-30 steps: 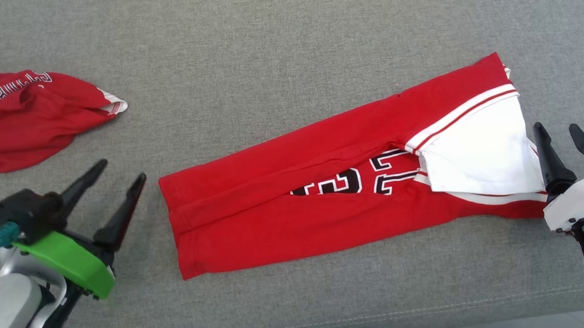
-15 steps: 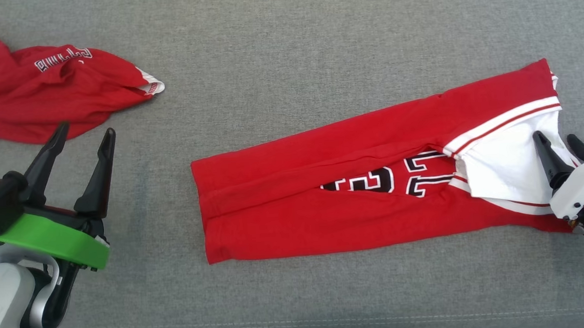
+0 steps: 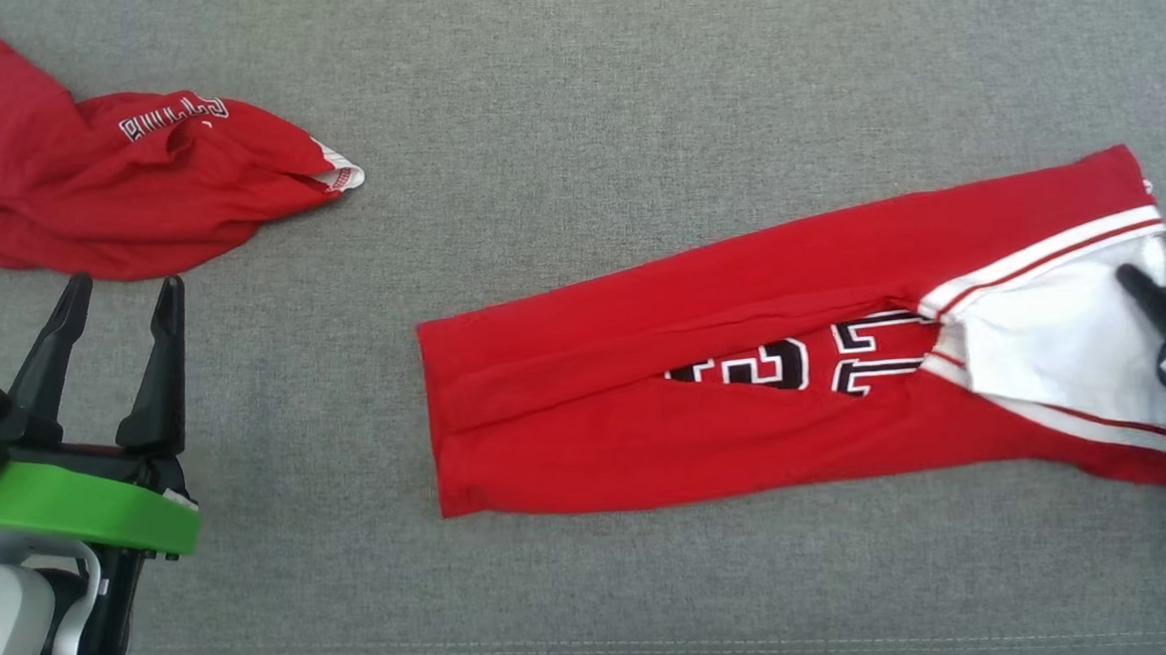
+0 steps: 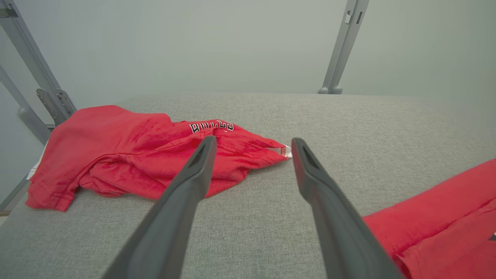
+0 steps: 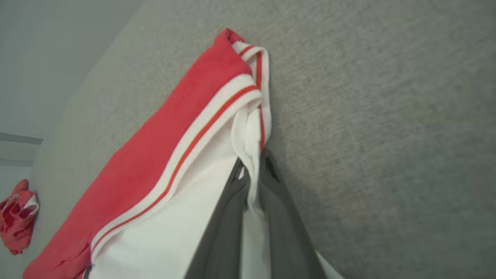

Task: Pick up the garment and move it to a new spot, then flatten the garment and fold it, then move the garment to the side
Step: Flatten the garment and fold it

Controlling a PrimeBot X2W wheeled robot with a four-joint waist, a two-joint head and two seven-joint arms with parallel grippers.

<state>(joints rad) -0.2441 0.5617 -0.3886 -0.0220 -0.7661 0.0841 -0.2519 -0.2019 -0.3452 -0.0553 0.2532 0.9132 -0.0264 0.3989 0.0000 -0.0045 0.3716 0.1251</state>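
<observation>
And here is the garment (image 3: 746,399), a red jersey folded into one long strip. It lies flat across the middle and right of the grey cloth-covered table (image 3: 571,98), and in the head view its length climbs slightly toward the right. Black-and-white numerals (image 3: 824,355) peek out along the centre fold. A white sleeve panel (image 3: 1043,343) with red-and-white striped trim covers the right end.

That's where the action is. The right gripper (image 3: 1131,279) sits on that white end, at the picture's right edge. The right wrist view makes it plain: both dark fingers (image 5: 224,232) are pressed together, with a ridge of white cloth pinched between them just below the striped trim. Jaws closed, the garment's edge in the grip. Whether that edge has left the table, one cannot tell.

Over on the other side, the left gripper (image 3: 125,285) hangs above bare table at the lower left, well apart from the garment's left end. Its fingers are spread wide with nothing between them, and a green collar (image 3: 73,504) sits behind them. Just beyond its fingertips lies a second red shirt (image 3: 97,193), crumpled, with white lettering on top, at the table's far left. In the left wrist view, grey metal posts (image 4: 343,46) rise behind the table's far edge.
</observation>
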